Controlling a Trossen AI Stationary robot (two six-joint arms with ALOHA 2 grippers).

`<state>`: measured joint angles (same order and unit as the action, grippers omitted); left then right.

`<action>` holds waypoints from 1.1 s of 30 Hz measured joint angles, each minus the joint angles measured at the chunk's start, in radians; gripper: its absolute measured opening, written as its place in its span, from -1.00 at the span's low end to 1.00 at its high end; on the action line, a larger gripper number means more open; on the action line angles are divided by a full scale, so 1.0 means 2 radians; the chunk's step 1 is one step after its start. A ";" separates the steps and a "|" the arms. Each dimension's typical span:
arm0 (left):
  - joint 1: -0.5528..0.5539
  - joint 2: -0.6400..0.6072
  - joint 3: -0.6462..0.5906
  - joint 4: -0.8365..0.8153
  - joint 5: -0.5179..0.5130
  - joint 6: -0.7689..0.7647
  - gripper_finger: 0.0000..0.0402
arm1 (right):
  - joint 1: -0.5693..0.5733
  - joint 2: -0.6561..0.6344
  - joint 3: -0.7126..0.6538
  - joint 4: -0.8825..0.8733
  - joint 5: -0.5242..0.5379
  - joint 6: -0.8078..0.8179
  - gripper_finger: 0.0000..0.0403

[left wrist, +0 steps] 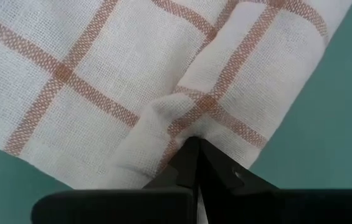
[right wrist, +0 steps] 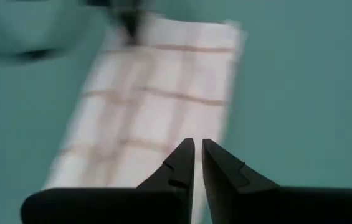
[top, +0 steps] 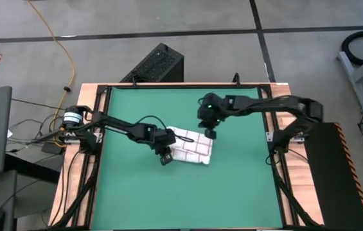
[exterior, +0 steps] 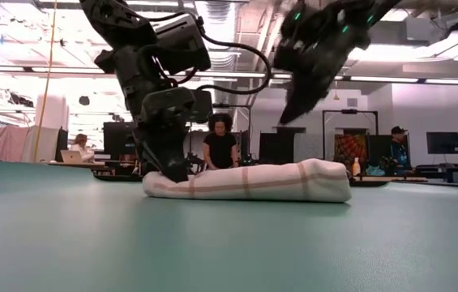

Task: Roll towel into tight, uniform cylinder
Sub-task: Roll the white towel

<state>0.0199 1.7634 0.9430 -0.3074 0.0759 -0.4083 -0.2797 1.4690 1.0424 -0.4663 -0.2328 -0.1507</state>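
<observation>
The towel (top: 190,147) lies just right of the middle of the high view on the green mat (top: 232,192), folded into a low, flattish band and not yet a cylinder; in the low view it sits in the centre, thicker at its right end. The left gripper (left wrist: 191,149) is down at the towel's left end, its jaws pinched together on a small pucker of cloth. The right gripper (top: 211,133) hangs above the towel's upper right edge, clear of it, its jaws nearly closed with a thin gap and holding nothing.

To do this step well, I judge the pinch too narrow: a single point of cloth will drag one corner and twist the roll. Better to let the right gripper come down on the opposite end, so both ends turn together, keeping the cloth taut against the desk and the edges aligned.
</observation>
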 joint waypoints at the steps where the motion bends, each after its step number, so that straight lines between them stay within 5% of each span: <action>1: 0.003 0.000 0.000 0.003 0.002 -0.002 -1.00 | 0.003 -0.020 0.000 -0.020 -0.022 -0.013 -0.72; 6: 0.019 0.000 0.000 0.004 0.024 -0.002 -1.00 | 0.081 -0.083 0.000 -0.116 -0.058 -0.060 -0.63; 13: 0.038 0.001 0.000 0.004 0.069 -0.008 -1.00 | 0.225 -0.091 -0.004 -0.178 0.073 -0.034 -0.03; 18: 0.050 0.001 0.000 -0.002 0.111 -0.021 -1.00 | 0.268 -0.064 -0.023 -0.087 0.163 -0.022 0.39; 30: 0.058 0.001 0.000 -0.006 0.121 -0.019 -1.00 | 0.289 0.052 -0.027 0.033 0.172 -0.055 0.44; 33: 0.058 0.002 0.000 -0.011 0.121 -0.012 -1.00 | 0.298 0.083 -0.027 0.040 0.212 -0.041 0.44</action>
<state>0.1356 1.7669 0.9437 -0.3303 0.3175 -0.4321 0.3169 1.6350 0.9878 -0.3855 0.1921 -0.2334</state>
